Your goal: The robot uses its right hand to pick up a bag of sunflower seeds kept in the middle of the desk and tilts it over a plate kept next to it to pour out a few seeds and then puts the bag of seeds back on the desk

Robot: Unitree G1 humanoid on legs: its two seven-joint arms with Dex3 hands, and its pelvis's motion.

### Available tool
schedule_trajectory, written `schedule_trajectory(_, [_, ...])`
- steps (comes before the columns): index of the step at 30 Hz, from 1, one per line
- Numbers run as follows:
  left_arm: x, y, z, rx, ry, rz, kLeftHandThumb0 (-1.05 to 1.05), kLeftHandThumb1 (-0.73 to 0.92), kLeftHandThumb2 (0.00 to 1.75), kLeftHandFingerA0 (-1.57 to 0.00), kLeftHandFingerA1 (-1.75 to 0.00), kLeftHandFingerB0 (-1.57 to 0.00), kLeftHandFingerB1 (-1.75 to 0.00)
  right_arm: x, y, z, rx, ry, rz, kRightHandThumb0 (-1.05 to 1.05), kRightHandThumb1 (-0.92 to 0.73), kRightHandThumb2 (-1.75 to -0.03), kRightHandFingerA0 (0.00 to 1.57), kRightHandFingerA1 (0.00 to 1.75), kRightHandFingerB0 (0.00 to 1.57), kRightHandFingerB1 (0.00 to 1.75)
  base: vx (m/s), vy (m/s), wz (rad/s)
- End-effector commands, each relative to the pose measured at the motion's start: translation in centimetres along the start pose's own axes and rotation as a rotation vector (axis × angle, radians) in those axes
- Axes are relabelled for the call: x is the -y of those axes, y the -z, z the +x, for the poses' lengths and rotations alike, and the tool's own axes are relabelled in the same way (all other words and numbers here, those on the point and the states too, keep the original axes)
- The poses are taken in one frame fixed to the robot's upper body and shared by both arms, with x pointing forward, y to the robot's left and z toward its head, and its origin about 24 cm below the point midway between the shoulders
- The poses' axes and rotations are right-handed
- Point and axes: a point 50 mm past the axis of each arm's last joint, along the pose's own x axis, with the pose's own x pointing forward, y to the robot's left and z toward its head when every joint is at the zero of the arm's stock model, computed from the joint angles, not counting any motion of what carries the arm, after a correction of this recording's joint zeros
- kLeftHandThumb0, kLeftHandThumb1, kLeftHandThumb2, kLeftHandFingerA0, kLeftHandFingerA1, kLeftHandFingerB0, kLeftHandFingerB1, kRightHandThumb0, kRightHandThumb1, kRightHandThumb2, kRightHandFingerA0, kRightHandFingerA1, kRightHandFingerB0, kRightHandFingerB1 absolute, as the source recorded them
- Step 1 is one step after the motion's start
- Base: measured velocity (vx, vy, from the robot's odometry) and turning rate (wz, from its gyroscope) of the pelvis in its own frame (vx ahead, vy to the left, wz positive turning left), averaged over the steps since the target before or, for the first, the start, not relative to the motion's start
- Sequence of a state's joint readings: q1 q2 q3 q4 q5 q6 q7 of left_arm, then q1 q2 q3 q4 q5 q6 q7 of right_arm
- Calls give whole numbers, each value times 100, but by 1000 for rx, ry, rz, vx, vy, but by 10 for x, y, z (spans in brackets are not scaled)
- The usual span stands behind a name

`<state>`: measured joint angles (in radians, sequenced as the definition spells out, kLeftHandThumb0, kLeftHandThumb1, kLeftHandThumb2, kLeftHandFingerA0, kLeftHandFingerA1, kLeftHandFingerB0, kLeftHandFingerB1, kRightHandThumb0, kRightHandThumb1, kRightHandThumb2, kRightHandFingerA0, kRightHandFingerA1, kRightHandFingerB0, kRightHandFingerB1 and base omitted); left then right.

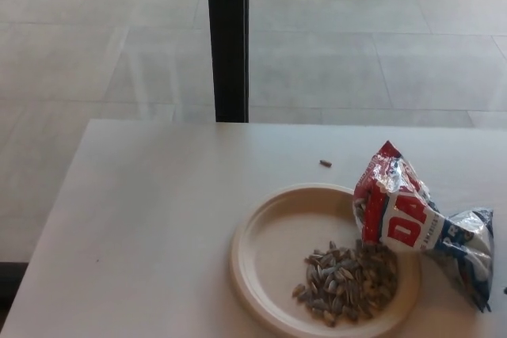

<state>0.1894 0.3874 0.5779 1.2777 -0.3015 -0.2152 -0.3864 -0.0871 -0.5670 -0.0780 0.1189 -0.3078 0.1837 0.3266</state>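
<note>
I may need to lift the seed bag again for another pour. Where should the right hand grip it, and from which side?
Probably at the crumpled blue-and-silver tail of the sunflower seed bag, coming in from the robot's right. The bag lies on its side with the open red end over the plate rim beside the seed pile, so its far tail rests clear on the desk.

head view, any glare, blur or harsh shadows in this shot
Head view: soft and slightly blurry overall, so the print on the seed bag is only partly legible. The bag's foil shows bright glare patches. Lighting is even and diffuse; the plate casts only a faint shadow on the white desk. Bright reflections streak the floor at the top edge. The sunflower seeds lack fine detail.
</note>
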Motion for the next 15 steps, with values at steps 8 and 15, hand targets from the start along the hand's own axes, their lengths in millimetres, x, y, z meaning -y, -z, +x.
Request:
schedule_trajectory(8, [-12, 10, -8, -10, -49, -93, -69, 64, 60, -32, -55, -33, -36, 77, 29, -50, 2, 166, 91, -94, -50, -84, 0, 0, 0, 1, 0, 0, 0])
schedule_trajectory(15, [-10, 9, -6, -14, -55, -94, -67, 65, 61, -34, -51, -35, -35, 122, 107, -117, -155, 446, 387, -99, -58, -93, 0, 24, 0, 22, 0, 0, 0])
